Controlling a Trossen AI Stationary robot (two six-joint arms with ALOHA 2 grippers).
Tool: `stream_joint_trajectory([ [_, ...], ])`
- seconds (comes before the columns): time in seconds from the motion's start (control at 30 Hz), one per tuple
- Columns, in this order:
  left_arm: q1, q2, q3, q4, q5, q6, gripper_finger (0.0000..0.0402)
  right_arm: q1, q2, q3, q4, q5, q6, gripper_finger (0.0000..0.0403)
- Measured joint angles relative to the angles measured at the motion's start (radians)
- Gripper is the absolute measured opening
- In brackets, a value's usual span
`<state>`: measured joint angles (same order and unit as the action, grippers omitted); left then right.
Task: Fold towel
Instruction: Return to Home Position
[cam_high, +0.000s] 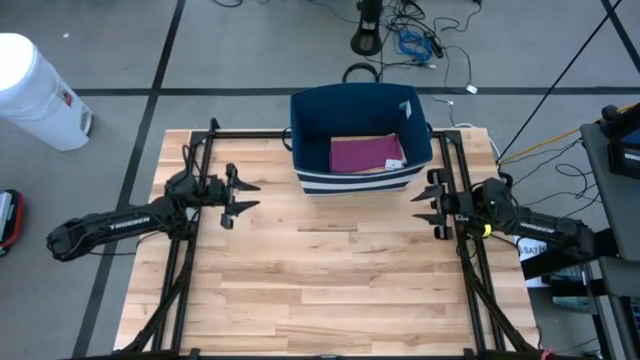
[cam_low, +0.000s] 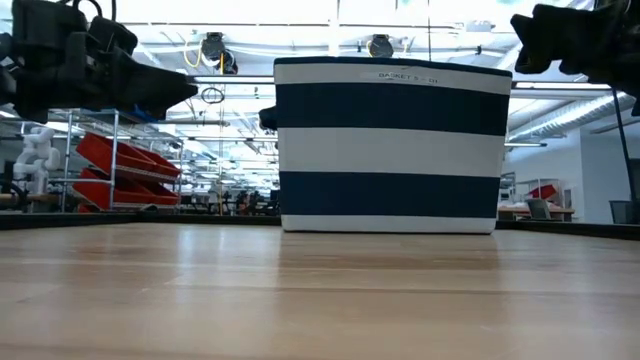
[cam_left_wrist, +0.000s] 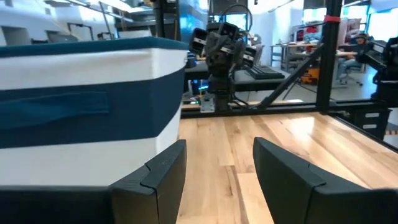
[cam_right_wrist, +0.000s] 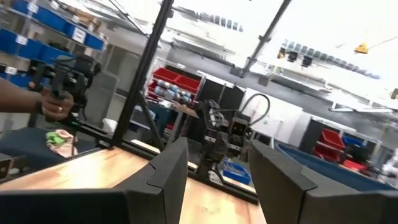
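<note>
Two grippers, both empty, fingers spread apart: left gripper (cam_high: 247, 196) mid-left of the high view, right gripper (cam_high: 424, 206) mid-right, flanking the blue bin (cam_high: 300, 128). The purple towel (cam_high: 366, 154) lies folded inside. This looks like the homing step; next, the arms need to settle at rest.

We see the purple towel (cam_high: 365, 152) folded into a flat rectangle, lying inside the blue bin (cam_high: 308, 120), toward its right and near walls. A thin tan strip (cam_high: 372, 169) peeks out along the towel's near edge. The bin, navy with white stripes, stands upright at the table's far middle.
</note>
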<state>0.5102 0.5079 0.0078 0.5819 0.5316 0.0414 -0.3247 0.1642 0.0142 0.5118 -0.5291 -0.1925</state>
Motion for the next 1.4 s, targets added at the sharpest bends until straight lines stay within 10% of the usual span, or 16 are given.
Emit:
stream_joint_trajectory([
  [0.7,0.108,-0.118,0.034,-0.010,0.011,-0.081,0.0192,-0.193,-0.101,0.000,-0.056,-0.107,0.101,0.0155],
  [1.0,0.107,-0.326,0.035,-0.332,-0.136,0.002,0.0192,-0.194,-0.101,0.000,-0.075,-0.098,0.101,0.0155],
  [1.4,0.050,-0.451,0.035,-0.467,-0.059,-0.025,0.0192,-0.193,-0.101,0.000,-0.153,-0.240,0.155,0.0155],
])
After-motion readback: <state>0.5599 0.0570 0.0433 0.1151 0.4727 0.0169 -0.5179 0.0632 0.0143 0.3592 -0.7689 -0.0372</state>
